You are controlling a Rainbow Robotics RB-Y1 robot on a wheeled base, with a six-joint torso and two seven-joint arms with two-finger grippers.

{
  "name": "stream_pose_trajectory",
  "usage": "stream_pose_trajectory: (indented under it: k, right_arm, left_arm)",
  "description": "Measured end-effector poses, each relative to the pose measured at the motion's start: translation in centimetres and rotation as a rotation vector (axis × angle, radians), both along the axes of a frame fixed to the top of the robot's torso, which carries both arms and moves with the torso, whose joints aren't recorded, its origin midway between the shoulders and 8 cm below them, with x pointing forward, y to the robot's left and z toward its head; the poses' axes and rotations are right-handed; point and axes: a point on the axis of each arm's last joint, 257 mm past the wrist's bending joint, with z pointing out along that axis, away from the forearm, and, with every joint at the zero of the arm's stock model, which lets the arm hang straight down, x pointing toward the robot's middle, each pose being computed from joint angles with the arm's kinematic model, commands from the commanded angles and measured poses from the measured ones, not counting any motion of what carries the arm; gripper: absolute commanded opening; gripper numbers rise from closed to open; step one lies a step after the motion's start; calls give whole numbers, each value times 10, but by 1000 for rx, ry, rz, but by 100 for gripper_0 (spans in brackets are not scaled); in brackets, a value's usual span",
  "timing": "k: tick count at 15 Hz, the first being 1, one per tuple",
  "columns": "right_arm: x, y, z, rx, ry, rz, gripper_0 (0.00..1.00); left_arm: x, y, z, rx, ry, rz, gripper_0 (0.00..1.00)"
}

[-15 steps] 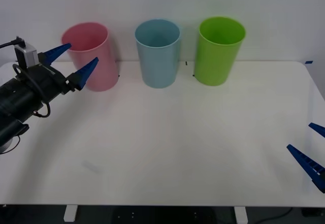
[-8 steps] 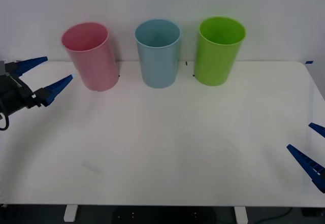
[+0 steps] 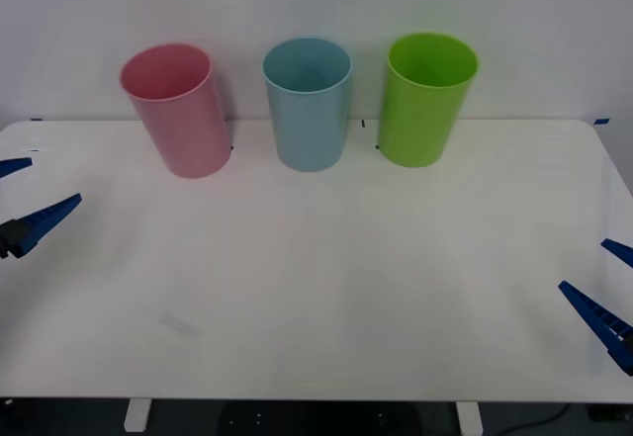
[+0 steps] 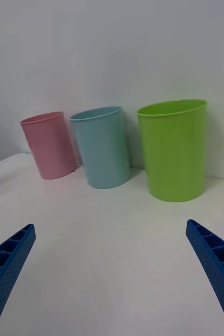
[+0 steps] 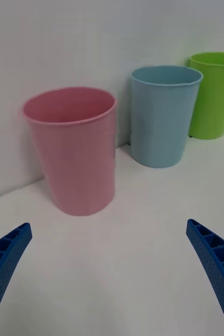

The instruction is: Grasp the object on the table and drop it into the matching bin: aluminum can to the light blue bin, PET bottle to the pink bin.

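Retreating from beside the pink bin (image 3: 178,110), our left gripper (image 3: 25,199) has pulled back to the table's (image 3: 326,288) left edge within the last second, fingers spread wide and holding nothing; our right gripper (image 3: 608,288) sits parked at the right edge, equally open and empty. No can is visible on the table, and the blue bin (image 3: 308,103) stands well ahead of both grippers, so we judge the drop finished and the arm homing.

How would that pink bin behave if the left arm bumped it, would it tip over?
The pink bin is tall, with a base narrower than its rim, so a knock near the top would probably tip it. It looks like thin plastic, likely light, so a low push might slide it across the smooth white table instead.
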Motion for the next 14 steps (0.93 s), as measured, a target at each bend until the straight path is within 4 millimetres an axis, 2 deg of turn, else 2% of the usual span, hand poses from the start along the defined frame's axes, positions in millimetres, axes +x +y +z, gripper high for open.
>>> stream_pose_trajectory:
  k: [4, 7, 14]
  right_arm:
    - [0, 0, 0, 0, 0, 0, 100]
    - [0, 0, 0, 0, 0, 0, 100]
    - [0, 0, 0, 0, 0, 0, 100]
  left_arm:
    - [-30, 24, -20, -62, 63, 52, 100]
    - [-49, 30, -28, -134, 94, 67, 100]
    - [-57, 27, -34, -169, 114, 63, 100]
